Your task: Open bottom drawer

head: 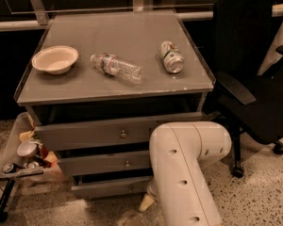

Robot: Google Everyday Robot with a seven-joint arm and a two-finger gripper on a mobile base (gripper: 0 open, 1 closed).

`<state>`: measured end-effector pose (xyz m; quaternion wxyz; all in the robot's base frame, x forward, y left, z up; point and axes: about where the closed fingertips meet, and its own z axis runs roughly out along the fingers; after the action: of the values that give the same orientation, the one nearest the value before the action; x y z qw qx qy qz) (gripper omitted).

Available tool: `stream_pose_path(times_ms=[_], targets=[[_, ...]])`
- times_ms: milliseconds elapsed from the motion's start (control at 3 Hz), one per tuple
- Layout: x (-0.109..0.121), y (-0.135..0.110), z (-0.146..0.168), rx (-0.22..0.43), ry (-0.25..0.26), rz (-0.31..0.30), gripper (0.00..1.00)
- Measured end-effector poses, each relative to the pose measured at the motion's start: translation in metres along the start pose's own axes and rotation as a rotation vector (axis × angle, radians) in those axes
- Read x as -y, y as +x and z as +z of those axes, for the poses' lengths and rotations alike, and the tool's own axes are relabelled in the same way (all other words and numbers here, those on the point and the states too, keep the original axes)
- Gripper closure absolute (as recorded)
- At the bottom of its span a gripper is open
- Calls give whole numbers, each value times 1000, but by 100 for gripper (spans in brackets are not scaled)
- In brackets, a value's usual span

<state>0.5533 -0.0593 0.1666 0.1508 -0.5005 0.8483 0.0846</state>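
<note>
The bottom drawer (106, 187) is the lowest and slimmest of three grey fronts in a grey cabinet, with a tiny metal knob (130, 189) at its centre. Its front sits close to the cabinet, with a dark gap above it. My white arm (184, 164) reaches down in front of the cabinet's right side and covers the drawers' right ends. My gripper (146, 200) is low by the bottom drawer's right part, just right of the knob. Only a pale tip shows under the arm; the rest is hidden.
On the cabinet top lie a white bowl (54, 59), a clear water bottle (116, 68) and a can (171, 57). A black office chair (254, 88) stands close at the right. A low cart with clutter (23, 157) stands at the left. The floor is speckled.
</note>
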Motion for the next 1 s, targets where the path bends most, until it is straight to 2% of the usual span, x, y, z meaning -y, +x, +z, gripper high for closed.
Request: stream_pose_path(times_ms=[333, 667, 1000], targets=[[-19, 12, -5, -19, -42, 2, 0], [-19, 11, -8, -19, -43, 2, 0], [-38, 21, -17, -45, -86, -3, 0]])
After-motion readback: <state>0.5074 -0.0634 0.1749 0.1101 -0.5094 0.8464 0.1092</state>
